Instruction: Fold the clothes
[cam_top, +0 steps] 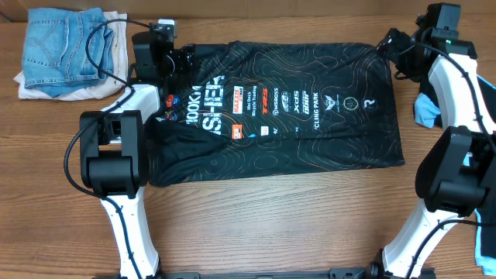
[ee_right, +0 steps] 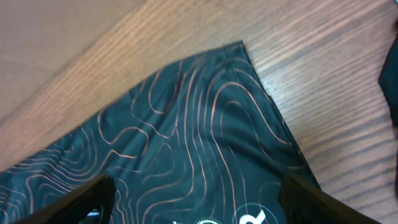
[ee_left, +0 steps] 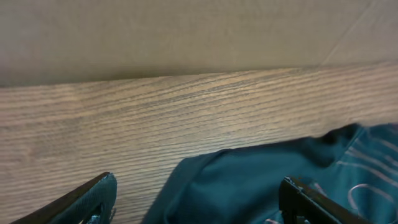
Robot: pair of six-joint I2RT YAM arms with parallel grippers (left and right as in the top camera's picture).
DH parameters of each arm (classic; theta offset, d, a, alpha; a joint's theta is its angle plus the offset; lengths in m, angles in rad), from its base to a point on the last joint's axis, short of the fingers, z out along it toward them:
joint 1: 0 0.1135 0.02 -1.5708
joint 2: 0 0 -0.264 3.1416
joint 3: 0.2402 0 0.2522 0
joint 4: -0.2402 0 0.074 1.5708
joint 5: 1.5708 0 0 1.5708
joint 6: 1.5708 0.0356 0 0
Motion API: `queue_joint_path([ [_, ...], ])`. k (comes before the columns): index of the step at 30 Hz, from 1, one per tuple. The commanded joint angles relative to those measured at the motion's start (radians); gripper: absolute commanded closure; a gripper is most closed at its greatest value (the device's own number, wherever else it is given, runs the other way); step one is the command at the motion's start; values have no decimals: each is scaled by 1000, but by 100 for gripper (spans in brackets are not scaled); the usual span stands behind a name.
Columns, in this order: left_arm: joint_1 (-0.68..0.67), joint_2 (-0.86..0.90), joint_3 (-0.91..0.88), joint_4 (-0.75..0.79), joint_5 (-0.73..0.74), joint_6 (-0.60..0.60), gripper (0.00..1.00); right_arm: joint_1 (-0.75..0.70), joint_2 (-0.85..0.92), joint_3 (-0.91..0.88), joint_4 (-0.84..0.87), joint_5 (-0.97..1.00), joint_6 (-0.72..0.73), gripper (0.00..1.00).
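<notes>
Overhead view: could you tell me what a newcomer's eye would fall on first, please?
The black jersey with white lettering and sponsor logos lies spread across the middle of the table. The left gripper and right gripper hang open over its two far corners. Folded jeans sit at the far left corner.

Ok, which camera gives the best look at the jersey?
Overhead. It takes in nearly the whole jersey, spread flat with its logos. The right wrist view shows only one corner with contour lines; the left wrist view just a dark edge.
</notes>
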Motion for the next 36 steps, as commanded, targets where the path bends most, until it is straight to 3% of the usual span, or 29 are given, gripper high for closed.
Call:
queue_joint_path([
  [1,-2,33,14,12,-25,143,10,-2,-14,-11,-6,-6,-11,11],
  [7,-4,42,14,36,-24,186,21,-2,-10,-12,-21,-6,-26,11],
  [8,-4,42,14,43,-23,187,19,-2,-10,-12,-22,-6,-26,11],
  [10,-4,42,14,55,8,224,3,-2,-10,-12,-25,-6,-26,11],
  [11,-4,42,14,56,22,241,1,-2,-10,-12,-27,-6,-26,11],
  [28,-12,121,15,95,5,372,0,-2,-10,-12,-70,-6,-30,11],
  [31,-10,122,17,129,5,357,4,-2,-10,-12,-74,-6,-30,12],
  [36,-10,122,24,132,5,357,20,-2,-10,-12,-74,-6,-30,15],
])
